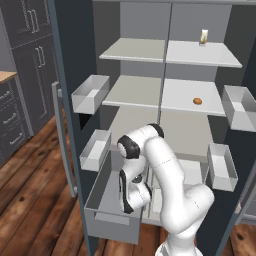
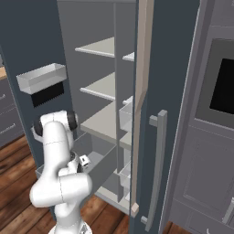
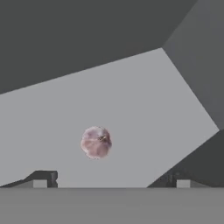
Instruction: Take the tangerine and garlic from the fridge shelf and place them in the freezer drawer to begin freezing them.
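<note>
Two base views flank the open fridge, hand view looks down into freezer drawer (image 3: 131, 100)

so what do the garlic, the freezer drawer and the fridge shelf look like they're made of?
Garlic: organic bulb with a papery-looking skin, matte; mottled pinkish-white patches, no shine.
Freezer drawer: probably plastic or painted metal, matte; uniform flat grey walls and floor, no reflections.
Fridge shelf: looks like opaque plastic or coated board, matte; thin, pale grey, nothing shows through, so likely not glass. It is a render, so all of this is a guess.

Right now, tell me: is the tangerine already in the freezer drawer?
No, the tangerine sits on a fridge shelf, well above the freezer drawer.
</note>
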